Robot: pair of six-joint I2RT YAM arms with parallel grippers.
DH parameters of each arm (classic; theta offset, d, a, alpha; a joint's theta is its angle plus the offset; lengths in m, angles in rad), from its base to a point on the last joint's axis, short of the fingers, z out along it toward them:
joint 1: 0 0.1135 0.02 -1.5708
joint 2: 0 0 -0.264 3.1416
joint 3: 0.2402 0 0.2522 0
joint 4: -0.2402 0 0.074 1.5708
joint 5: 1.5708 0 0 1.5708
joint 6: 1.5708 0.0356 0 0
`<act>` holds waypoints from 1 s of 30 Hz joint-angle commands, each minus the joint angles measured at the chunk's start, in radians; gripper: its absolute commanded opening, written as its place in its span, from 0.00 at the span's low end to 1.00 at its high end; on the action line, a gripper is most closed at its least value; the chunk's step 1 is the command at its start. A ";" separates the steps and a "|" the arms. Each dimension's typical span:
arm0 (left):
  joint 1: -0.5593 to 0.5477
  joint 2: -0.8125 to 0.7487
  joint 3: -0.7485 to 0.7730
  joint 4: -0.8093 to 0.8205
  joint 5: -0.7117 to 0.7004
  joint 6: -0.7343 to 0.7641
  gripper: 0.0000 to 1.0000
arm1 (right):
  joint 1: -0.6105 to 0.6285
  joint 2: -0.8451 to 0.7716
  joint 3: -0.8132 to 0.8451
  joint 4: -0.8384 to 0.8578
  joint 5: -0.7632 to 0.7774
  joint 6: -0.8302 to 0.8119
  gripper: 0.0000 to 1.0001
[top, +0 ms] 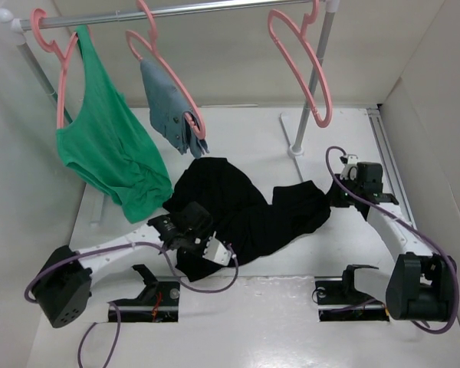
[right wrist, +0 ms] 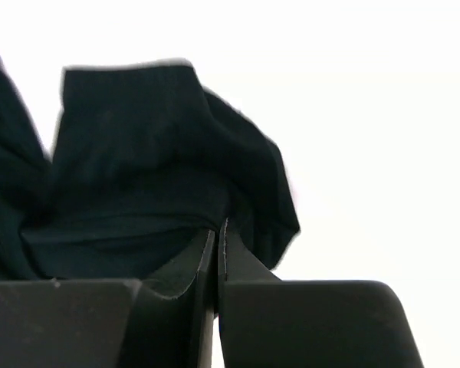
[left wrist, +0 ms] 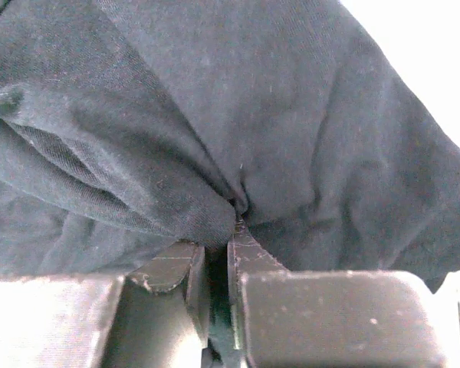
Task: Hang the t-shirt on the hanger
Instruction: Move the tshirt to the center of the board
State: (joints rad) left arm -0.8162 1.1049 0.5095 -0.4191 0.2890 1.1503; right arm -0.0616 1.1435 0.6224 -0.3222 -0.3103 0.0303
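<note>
Left claw (left wrist: 234,230) is shut, and we see its two fingers pressed together on a puckered fold of the black t-shirt (top: 245,207), the cloth gathering into creases right at the tips. Right claw (right wrist: 217,230) is shut as well, only a thin slit between its fingers, and its tips nip the edge of the same t-shirt where a flap of cloth humps up just beyond them. From above we find the t-shirt lying crumpled on the white bench (top: 291,307) between the two arms, the left claw at its near left part and the right claw at its far right end. The hanger (top: 303,69), pink and bare, hangs by its hook from the metal rail (top: 215,9) at the back right, well apart from the t-shirt. Further left on that rail we see a green tank top (top: 107,146) and a grey-blue garment (top: 165,103), each on its own pink hanger.
</note>
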 commanded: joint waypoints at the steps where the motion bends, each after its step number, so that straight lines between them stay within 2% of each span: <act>1: 0.002 -0.127 -0.038 -0.221 0.007 0.192 0.00 | -0.014 0.010 0.111 0.087 0.040 0.022 0.00; 3: 0.002 -0.242 -0.052 -0.280 0.007 0.287 0.00 | -0.014 0.042 0.132 0.104 -0.006 0.048 0.00; 6: 0.002 -0.344 -0.065 -0.334 -0.016 0.418 0.00 | -0.014 0.104 0.163 0.127 0.003 0.062 0.00; 11: 0.002 -0.471 -0.065 -0.376 -0.007 0.508 0.00 | -0.043 0.101 0.172 0.156 0.085 0.106 0.00; 12: 0.002 -0.484 -0.065 -0.376 -0.007 0.519 0.02 | -0.043 0.101 0.172 0.156 0.085 0.106 0.04; 13: 0.002 -0.511 -0.075 -0.376 0.021 0.519 0.13 | -0.043 0.116 0.172 0.166 0.045 0.096 0.32; 14: 0.002 -0.523 -0.075 -0.366 0.032 0.519 0.46 | -0.043 0.134 0.186 0.166 0.016 0.074 0.47; 15: 0.002 -0.537 -0.087 -0.347 0.032 0.490 0.62 | -0.043 0.177 0.203 0.157 -0.018 0.016 0.54; 16: 0.002 -0.551 -0.088 -0.277 0.047 0.450 0.70 | -0.043 0.197 0.203 0.138 -0.044 -0.009 0.61; 17: 0.002 -0.574 -0.088 -0.233 0.047 0.406 0.75 | -0.043 0.211 0.217 0.120 -0.070 -0.030 0.64; 19: 0.002 -0.586 -0.097 -0.128 0.047 0.231 0.78 | -0.043 0.220 0.217 0.075 -0.070 -0.082 0.65; 20: 0.002 -0.586 -0.097 0.013 0.020 0.150 0.80 | -0.043 0.211 0.217 0.066 -0.070 -0.093 0.65; 22: 0.002 -0.551 -0.075 0.141 -0.010 -0.061 0.81 | -0.043 0.170 0.195 0.052 -0.070 -0.116 0.67; 24: 0.002 -0.454 -0.039 0.235 -0.022 -0.151 0.81 | -0.030 0.139 0.195 0.041 -0.070 -0.116 0.67; 27: 0.002 -0.312 0.067 0.244 0.018 -0.292 0.78 | 0.035 0.093 0.195 0.005 -0.017 -0.127 0.68; 28: 0.002 -0.215 0.114 0.255 0.018 -0.326 0.78 | 0.060 0.093 0.204 -0.006 -0.007 -0.127 0.68; 30: 0.002 -0.124 0.150 0.279 0.027 -0.371 0.77 | 0.060 0.065 0.204 -0.026 -0.007 -0.127 0.68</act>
State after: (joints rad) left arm -0.8162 0.8860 0.5892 -0.2550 0.2890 0.9653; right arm -0.0212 1.2419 0.8001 -0.3138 -0.3370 -0.0692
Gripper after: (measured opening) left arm 0.776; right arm 0.676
